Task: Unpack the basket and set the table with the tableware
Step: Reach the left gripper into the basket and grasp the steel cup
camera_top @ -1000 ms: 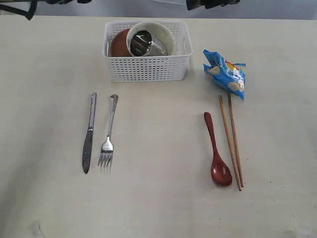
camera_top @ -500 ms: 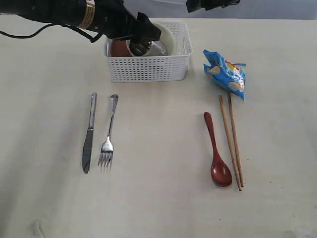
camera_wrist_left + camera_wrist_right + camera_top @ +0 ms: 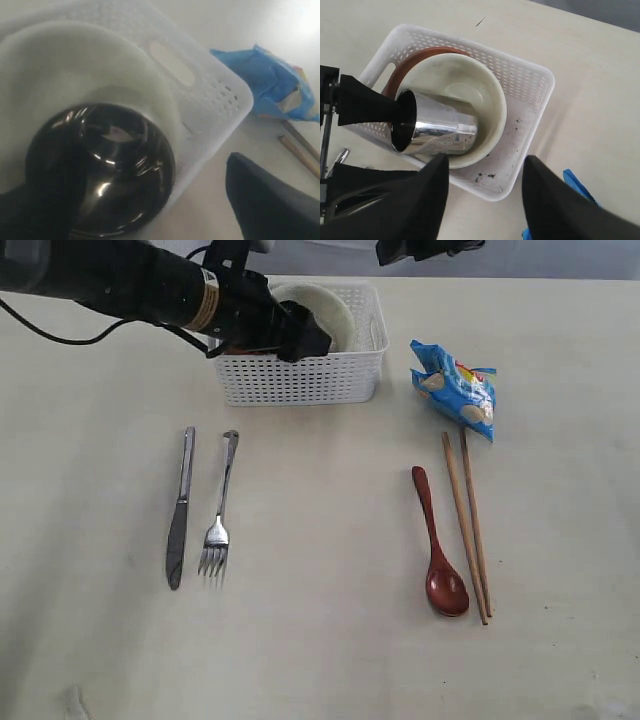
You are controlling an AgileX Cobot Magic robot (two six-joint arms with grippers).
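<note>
White perforated plastic basket (image 3: 300,380) on our pale beige tabletop (image 3: 320,660); left gripper (image 3: 305,340) spread wide at steel cup (image 3: 442,132), right gripper (image 3: 485,160) spread, empty.

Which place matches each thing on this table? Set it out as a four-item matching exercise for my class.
Things:
1. steel cup
2. fork
3. wooden spoon
4. snack bag

Places:
A. lying alongside the chopsticks
B. in the bowl, inside the basket
C. next to the knife
D. on the table beside the basket

Pairs: 1-B, 2-C, 3-A, 4-D
</note>
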